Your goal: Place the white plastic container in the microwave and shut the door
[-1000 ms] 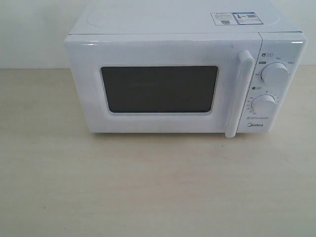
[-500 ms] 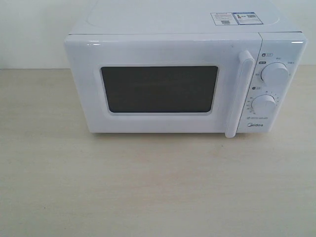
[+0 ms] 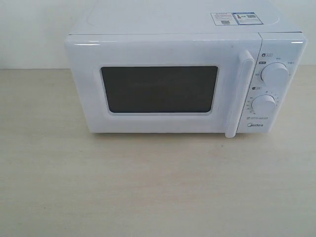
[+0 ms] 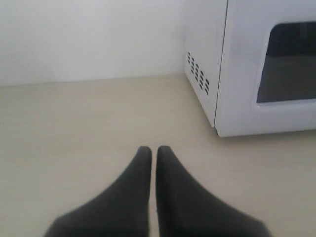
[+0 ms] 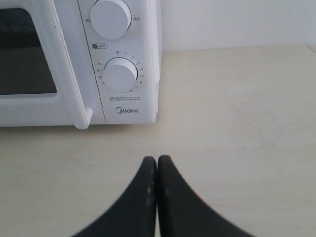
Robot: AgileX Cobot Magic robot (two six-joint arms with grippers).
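Observation:
The white Midea microwave (image 3: 185,47) stands at the back of the table with its door (image 3: 158,89) shut and the vertical bar handle (image 3: 238,94) beside two round knobs (image 3: 275,73). The white plastic container shows in no view. My left gripper (image 4: 154,149) is shut and empty above bare table, off the microwave's (image 4: 247,74) vented side. My right gripper (image 5: 156,159) is shut and empty, in front of the Midea control panel (image 5: 121,74). Neither gripper appears in the exterior view.
The pale wood table (image 3: 158,187) stretches in front of the microwave. A white wall (image 3: 29,29) rises behind it. Two stickers (image 3: 234,18) lie on the microwave's top.

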